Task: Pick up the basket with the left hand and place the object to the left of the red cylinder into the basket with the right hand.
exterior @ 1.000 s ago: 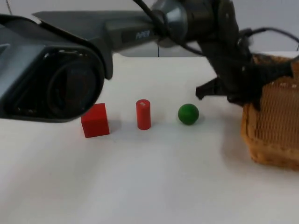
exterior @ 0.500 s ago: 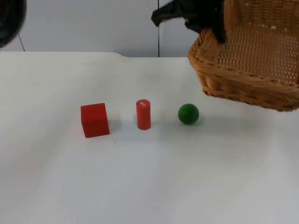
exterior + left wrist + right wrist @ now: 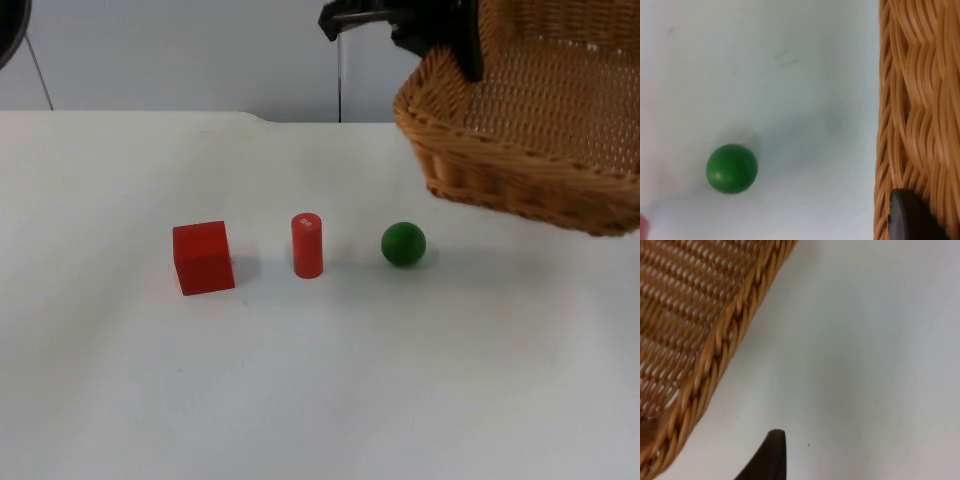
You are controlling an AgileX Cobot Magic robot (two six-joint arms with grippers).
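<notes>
A woven wicker basket [image 3: 500,170] hangs tilted above the table's right side. My left gripper [image 3: 452,42] is shut on its left rim from above. The basket's wall [image 3: 912,100] runs past that gripper's fingertip [image 3: 907,217] in the left wrist view. On the table a red cube [image 3: 203,257], an upright red cylinder [image 3: 307,244] and a green ball [image 3: 403,244] stand in a row from left to right. The green ball [image 3: 732,168] lies below the held basket's left edge. My right gripper [image 3: 771,452] hovers over bare table beside the basket's rim [image 3: 715,355].
The white table [image 3: 320,380] stretches wide in front of the three objects. The grey partition wall [image 3: 180,60] closes the far edge.
The left arm, which reached low across the table to the basket at the right edge, has lifted the basket up off the table. In the last half second the basket drifted slightly left.
</notes>
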